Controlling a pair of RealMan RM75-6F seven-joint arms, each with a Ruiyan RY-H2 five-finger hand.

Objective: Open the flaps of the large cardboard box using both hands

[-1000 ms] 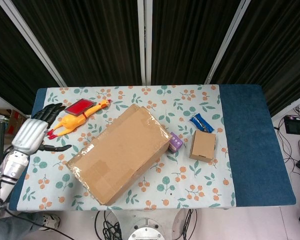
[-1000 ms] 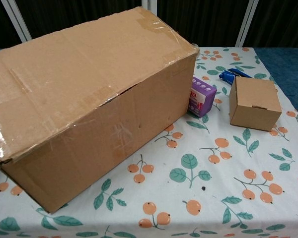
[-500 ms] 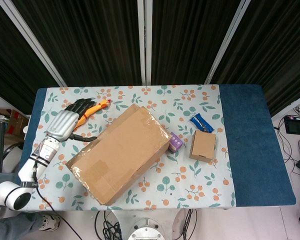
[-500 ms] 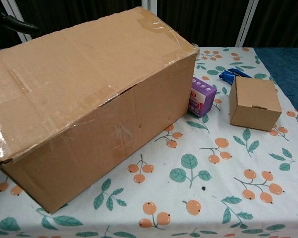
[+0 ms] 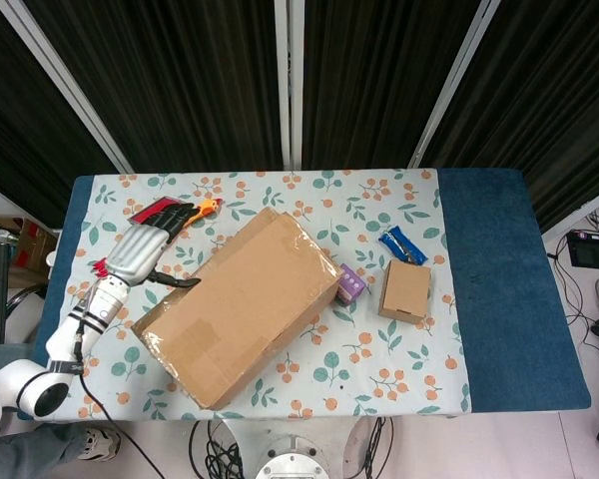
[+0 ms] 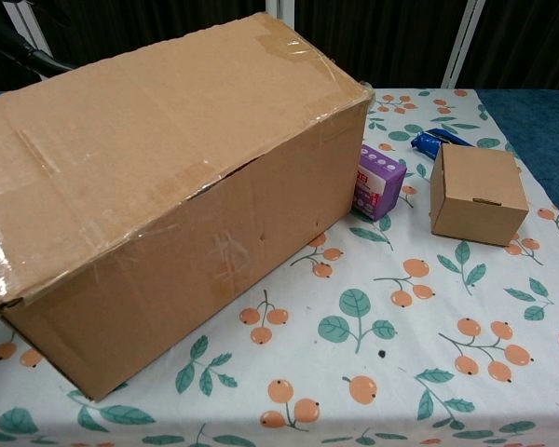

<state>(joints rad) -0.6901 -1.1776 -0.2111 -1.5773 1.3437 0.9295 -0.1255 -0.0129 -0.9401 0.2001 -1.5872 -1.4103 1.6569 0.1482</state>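
The large cardboard box point(image 5: 242, 304) lies slantwise in the middle of the table, its flaps closed and taped; it fills the left half of the chest view point(image 6: 168, 177). My left hand point(image 5: 140, 251) hovers just off the box's far-left side, fingers spread and holding nothing, its thumb pointing at the box wall. Only a dark fingertip point(image 6: 23, 54) of it shows behind the box in the chest view. My right hand appears in neither view.
A yellow rubber chicken point(image 5: 202, 208) and a red flat item point(image 5: 148, 209) lie partly under my left hand. Right of the large box sit a purple carton point(image 5: 350, 284), a small cardboard box point(image 5: 405, 290) and a blue packet point(image 5: 402, 245). A blue cloth point(image 5: 499, 289) covers the table's right end.
My left hand has swung in from the table's left edge toward the box and now sits lower and closer to its far-left side. The box has not moved.
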